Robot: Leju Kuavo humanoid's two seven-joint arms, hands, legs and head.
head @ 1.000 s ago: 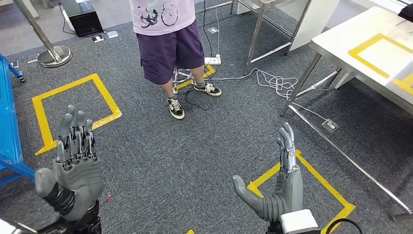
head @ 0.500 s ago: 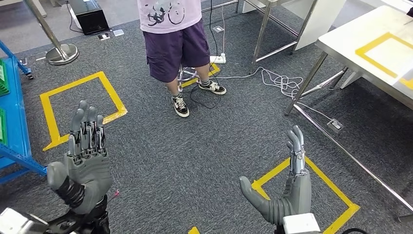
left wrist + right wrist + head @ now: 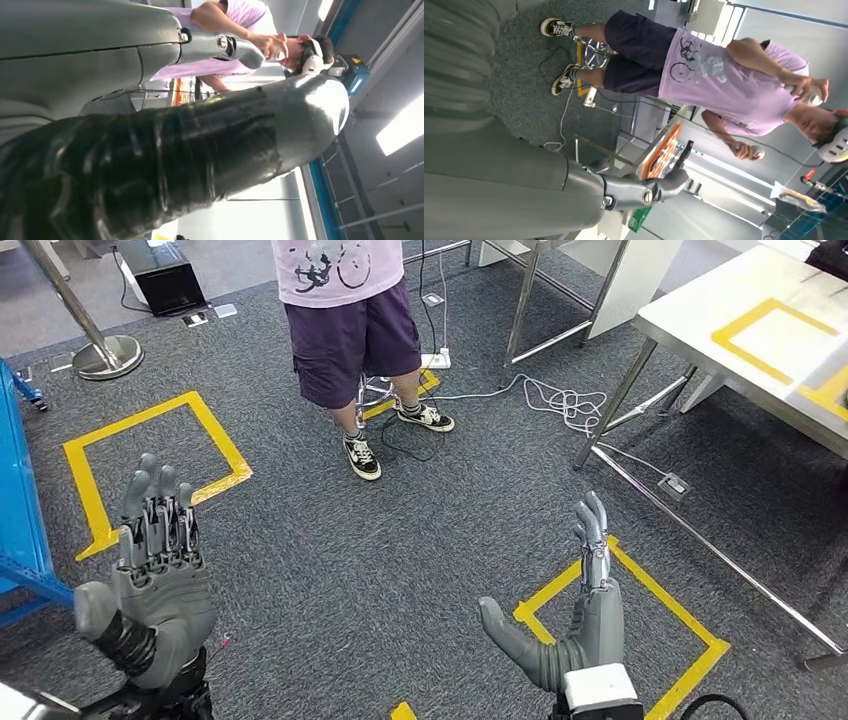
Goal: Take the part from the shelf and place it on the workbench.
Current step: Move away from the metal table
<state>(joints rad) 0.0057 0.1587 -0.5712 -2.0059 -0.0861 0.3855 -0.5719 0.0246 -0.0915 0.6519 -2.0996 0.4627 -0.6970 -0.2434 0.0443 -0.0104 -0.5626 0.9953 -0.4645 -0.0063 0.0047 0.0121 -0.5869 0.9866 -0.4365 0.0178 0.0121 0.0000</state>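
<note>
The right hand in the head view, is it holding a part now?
No. The right hand is held up over the grey carpet with its fingers straight and nothing between them.

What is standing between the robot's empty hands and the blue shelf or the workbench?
Neither hand, left or right, holds a part. The blue shelf lies just beside the left hand over bare carpet. A person stands ahead; the workbench is off right.

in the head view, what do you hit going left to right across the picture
blue shelf frame → left hand → person → right hand → workbench
</note>
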